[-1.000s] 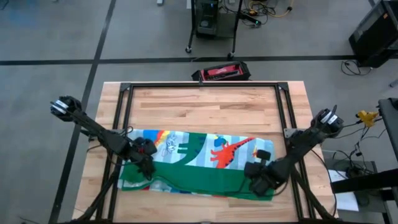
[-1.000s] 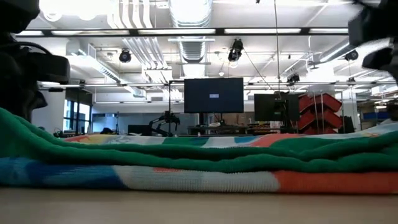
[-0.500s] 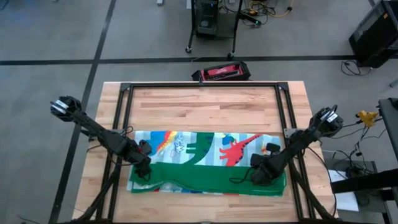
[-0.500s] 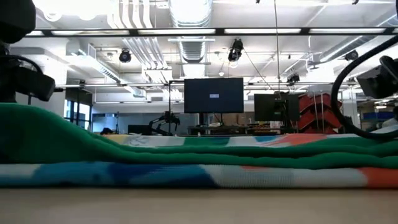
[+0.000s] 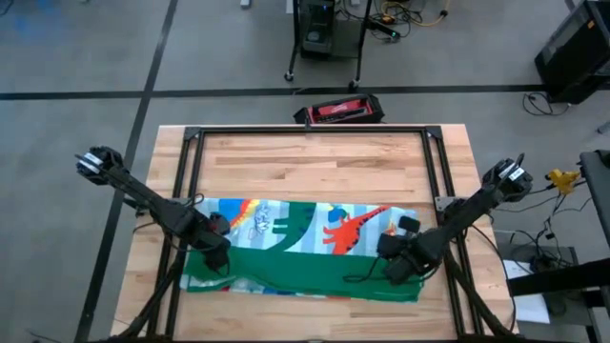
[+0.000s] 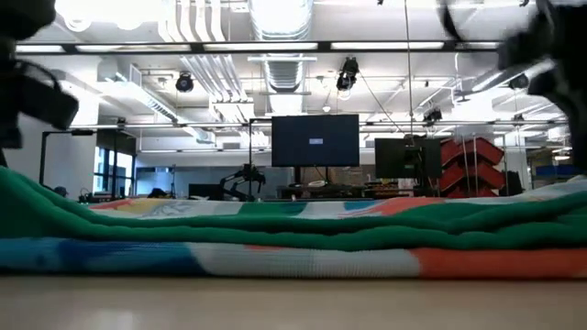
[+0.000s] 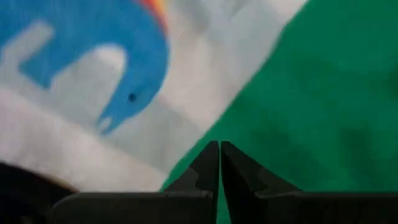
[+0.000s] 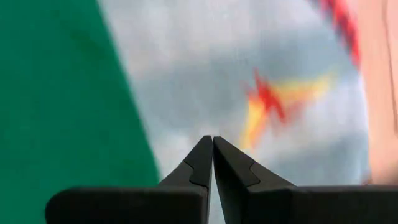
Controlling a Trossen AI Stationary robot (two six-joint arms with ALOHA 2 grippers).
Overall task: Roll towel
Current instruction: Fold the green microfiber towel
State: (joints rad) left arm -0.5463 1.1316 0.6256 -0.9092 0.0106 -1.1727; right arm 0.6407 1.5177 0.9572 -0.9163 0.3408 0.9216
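The towel [image 5: 305, 238] lies spread lengthwise across the near half of the wooden table. Its dinosaur print faces up along the far side, and a green layer [image 5: 295, 276] is folded over along the near side. In the low view the green layer [image 6: 293, 225] rests on the printed layer [image 6: 303, 261]. My left gripper [image 5: 217, 252] is shut above the fold's left end, its tips [image 7: 219, 146] at the edge of the green. My right gripper [image 5: 396, 267] is shut above the fold's right end, its tips [image 8: 212, 140] over the print, just beside the green. My left gripper points down at the edge of the green fold [image 7: 249, 124] with shut fingers, and no cloth shows between them. I cannot tell whether the tips touch the towel. My right gripper slants down over the printed cloth [image 8: 205, 93] beside the green edge, shut with nothing between the fingers. I cannot tell whether it touches.
A black metal frame [image 5: 191, 138] runs around the table top. Bare wood [image 5: 315, 167] lies between the towel and the far edge. A red and black case [image 5: 338, 110] sits on the floor beyond the far edge.
The whole towel slid a little toward the table's right edge, then back toward the left, with both shut grippers staying over its near green fold. In the low view the green layer's left end rose higher, then sank again.
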